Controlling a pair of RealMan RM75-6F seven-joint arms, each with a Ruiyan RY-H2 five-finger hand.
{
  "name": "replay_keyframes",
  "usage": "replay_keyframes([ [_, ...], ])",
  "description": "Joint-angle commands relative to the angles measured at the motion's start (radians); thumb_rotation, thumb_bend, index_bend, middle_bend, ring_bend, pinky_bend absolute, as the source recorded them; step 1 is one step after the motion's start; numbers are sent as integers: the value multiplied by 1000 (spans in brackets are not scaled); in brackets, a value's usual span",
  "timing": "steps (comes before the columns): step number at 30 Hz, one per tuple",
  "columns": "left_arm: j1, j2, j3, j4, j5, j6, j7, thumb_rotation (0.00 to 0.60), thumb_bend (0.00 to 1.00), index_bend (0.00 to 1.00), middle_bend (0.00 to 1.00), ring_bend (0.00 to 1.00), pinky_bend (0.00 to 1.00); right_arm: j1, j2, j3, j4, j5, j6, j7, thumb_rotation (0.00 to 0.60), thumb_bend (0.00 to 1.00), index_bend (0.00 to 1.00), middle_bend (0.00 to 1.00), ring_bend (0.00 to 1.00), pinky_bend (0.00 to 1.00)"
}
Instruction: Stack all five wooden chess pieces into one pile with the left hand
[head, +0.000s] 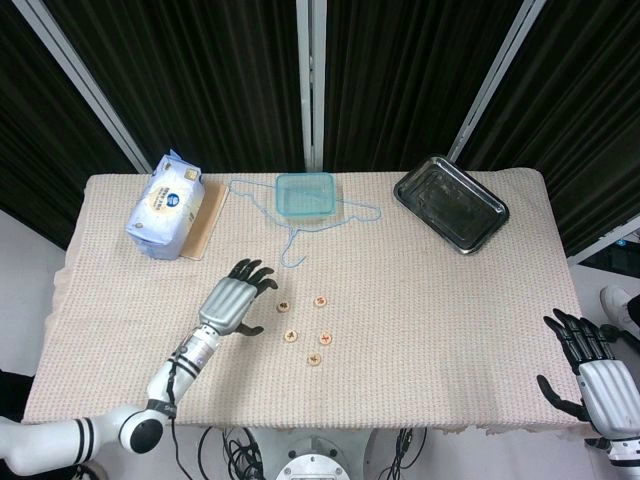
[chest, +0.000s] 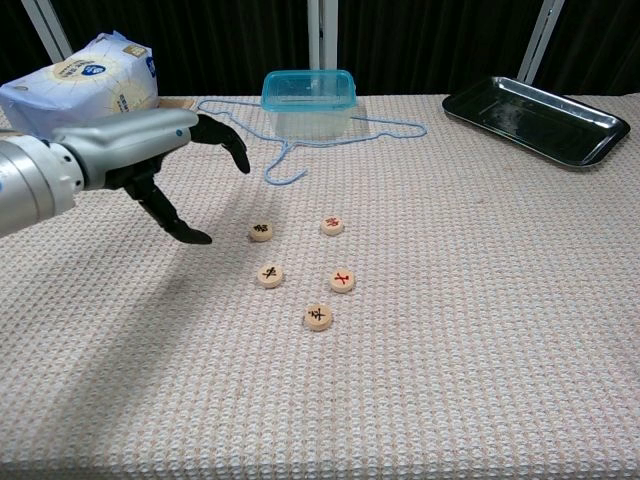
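Observation:
Several round wooden chess pieces lie flat and apart in the middle of the cloth: one at the top left (chest: 261, 232), one at the top right (chest: 333, 225), a middle left one (chest: 270, 276), a middle right one (chest: 342, 280) and the nearest (chest: 318, 318). In the head view the same cluster sits near the middle of the table. My left hand (chest: 160, 150) (head: 233, 298) hovers open just left of the cluster, fingers spread, holding nothing. My right hand (head: 597, 372) stays open off the table's right front corner.
At the back stand a tissue pack (chest: 78, 98) on a wooden board (chest: 150, 135), a teal-lidded clear box (chest: 309, 101) with a blue clothes hanger by it, and a dark metal tray (chest: 538, 118) at the right. Beige woven cloth (chest: 480, 330) covers the table.

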Motion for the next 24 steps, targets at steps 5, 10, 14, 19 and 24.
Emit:
replay_keyframes([
  [5,-63,-96,1,115,-87,-30,29,600,139,349,133,0,0,-7,6,-1,12,-7,16,28,600,301,0,0,0,0],
  [10,-87,-122,-4,150,-108,-27,27,600,164,365,136,0,0,-7,8,-2,16,-4,11,37,600,301,0,0,0,0],
  [14,-104,-132,-9,161,-118,-27,20,600,203,394,142,0,0,-6,9,0,17,-1,8,41,600,301,0,0,0,0],
  [19,-123,-143,-5,178,-135,-33,21,600,215,408,143,0,0,-4,8,-1,17,0,0,39,600,301,0,0,0,0],
  [24,-139,-157,9,208,-142,-31,38,600,215,420,143,0,0,-4,10,-2,18,-2,-1,42,600,301,0,0,0,0],
])
